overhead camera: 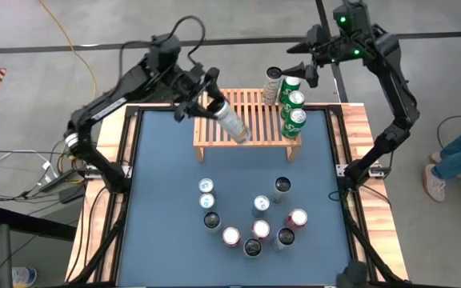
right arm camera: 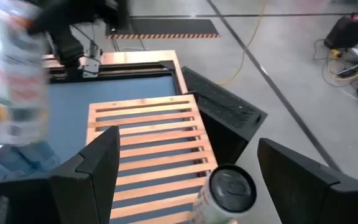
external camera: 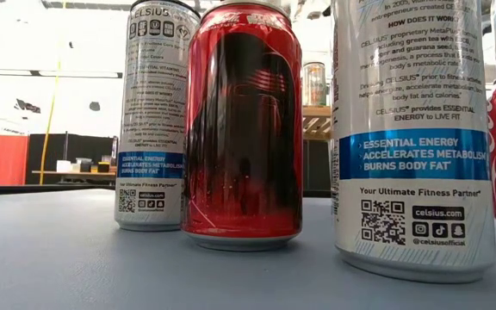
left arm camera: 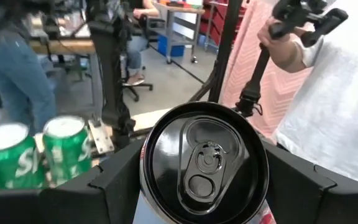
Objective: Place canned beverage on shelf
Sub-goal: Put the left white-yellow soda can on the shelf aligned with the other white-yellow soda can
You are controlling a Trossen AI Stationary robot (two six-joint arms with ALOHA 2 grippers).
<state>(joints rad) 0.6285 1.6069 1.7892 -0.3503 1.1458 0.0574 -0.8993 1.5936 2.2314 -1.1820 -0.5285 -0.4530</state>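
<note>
The light-wood slatted shelf [overhead camera: 242,120] stands at the table's far middle. Three green cans [overhead camera: 296,102] stand in a row along its right end, and a black-topped can [overhead camera: 272,82] stands at its far right corner. My left gripper [overhead camera: 213,101] is shut on a tall white can [overhead camera: 232,122], tilted over the shelf's left half. My right gripper [overhead camera: 296,74] is open just beyond the shelf's far right corner, its fingers wide apart on either side of the black-topped can [right arm camera: 229,190] and clear of it. My left gripper pinches the tall can's side wall just below its black top [left arm camera: 205,165], one finger [left arm camera: 114,180] on each side. The fingers slant down from the far left and lie along the can. The can's lower end [overhead camera: 243,134] points at the slats; whether it touches them, I cannot tell.
Several more cans stand in a loose group on the blue mat [overhead camera: 166,200] nearer the front, among them a red one [external camera: 244,129] between two white ones [external camera: 412,129]. A person in a white shirt [left arm camera: 328,93] stands at the table's near side, and a person's legs [overhead camera: 458,152] show at the right.
</note>
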